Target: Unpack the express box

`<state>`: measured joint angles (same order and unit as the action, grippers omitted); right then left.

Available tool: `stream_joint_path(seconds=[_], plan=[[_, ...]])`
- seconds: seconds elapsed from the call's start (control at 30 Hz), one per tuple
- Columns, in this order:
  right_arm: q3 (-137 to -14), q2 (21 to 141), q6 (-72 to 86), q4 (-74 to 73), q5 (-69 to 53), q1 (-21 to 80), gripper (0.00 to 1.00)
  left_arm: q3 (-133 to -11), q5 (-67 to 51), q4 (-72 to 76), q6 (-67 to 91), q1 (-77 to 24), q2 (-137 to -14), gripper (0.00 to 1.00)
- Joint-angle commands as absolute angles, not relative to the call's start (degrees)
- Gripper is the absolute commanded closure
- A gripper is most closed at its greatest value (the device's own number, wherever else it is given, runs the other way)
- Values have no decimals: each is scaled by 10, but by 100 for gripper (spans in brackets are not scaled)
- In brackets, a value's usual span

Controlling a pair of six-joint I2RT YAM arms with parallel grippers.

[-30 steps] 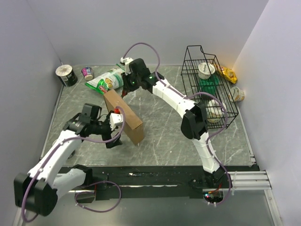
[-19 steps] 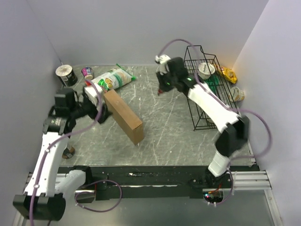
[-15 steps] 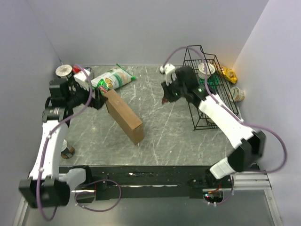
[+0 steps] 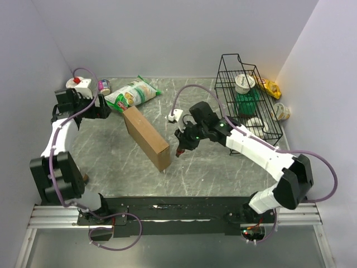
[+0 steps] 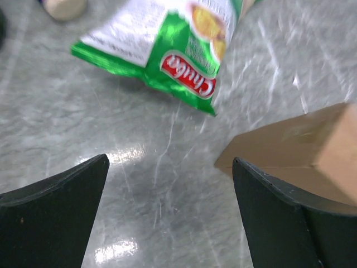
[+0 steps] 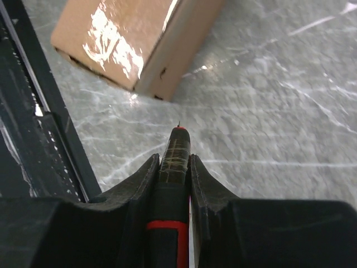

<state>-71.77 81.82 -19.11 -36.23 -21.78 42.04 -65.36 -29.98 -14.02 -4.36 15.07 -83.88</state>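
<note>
The express box (image 4: 146, 138) is a plain brown cardboard mailer standing on a long edge in the middle of the table, running diagonally. In the left wrist view one corner of the box (image 5: 301, 151) shows at the right. My left gripper (image 4: 104, 106) hovers left of the box's far end, open and empty (image 5: 170, 187), above bare table. My right gripper (image 4: 181, 146) hangs just right of the box's near end, shut on a black tool with a red band and a red tip (image 6: 174, 162). The tool points down toward the table beside the box's end (image 6: 128, 39).
A green-and-white snack bag (image 4: 133, 94) lies behind the box (image 5: 173, 50). Two cups (image 4: 104, 86) stand at the back left. A black wire basket (image 4: 230, 55) with cups stands at the back right, with a yellow packet (image 4: 270, 86) and a cup (image 4: 280, 111) beside it.
My left arm has swung from the box's near side out to the back left. My right arm has come from behind the box round to its near right end, still holding the tool.
</note>
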Motion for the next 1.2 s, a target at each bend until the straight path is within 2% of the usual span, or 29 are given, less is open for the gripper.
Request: stream_joint_path(seconds=[0.0, 0.2, 0.5, 0.77, 0.83, 0.97, 1.03, 1.07, 1.17], plan=[[-778, 842, -171, -329, -258, 433, 100, -653, -346, -121, -106, 149, -888, 1], [-792, 852, -142, -323, -254, 441, 100, -590, -446, -50, -135, 146, -886, 3], [-829, 880, -122, -296, -171, 439, 100, -532, -548, -126, -246, 146, -833, 3], [-880, 931, -127, -281, -133, 425, 100, -482, -557, -196, -287, 138, -778, 5], [-891, 943, -129, -277, -111, 420, 100, -487, -560, -255, -307, 138, -749, 5], [-911, 955, -115, -281, -95, 389, 100, -498, -535, -363, -472, 138, -664, 1], [-914, 952, -112, -288, -102, 375, 100, -525, -532, -467, -552, 139, -615, 4], [-911, 948, -112, -294, -103, 370, 100, -565, -553, -522, -668, 139, -601, 4], [-889, 928, -113, -302, -112, 347, 100, -635, -580, -673, -884, 138, -570, 4]])
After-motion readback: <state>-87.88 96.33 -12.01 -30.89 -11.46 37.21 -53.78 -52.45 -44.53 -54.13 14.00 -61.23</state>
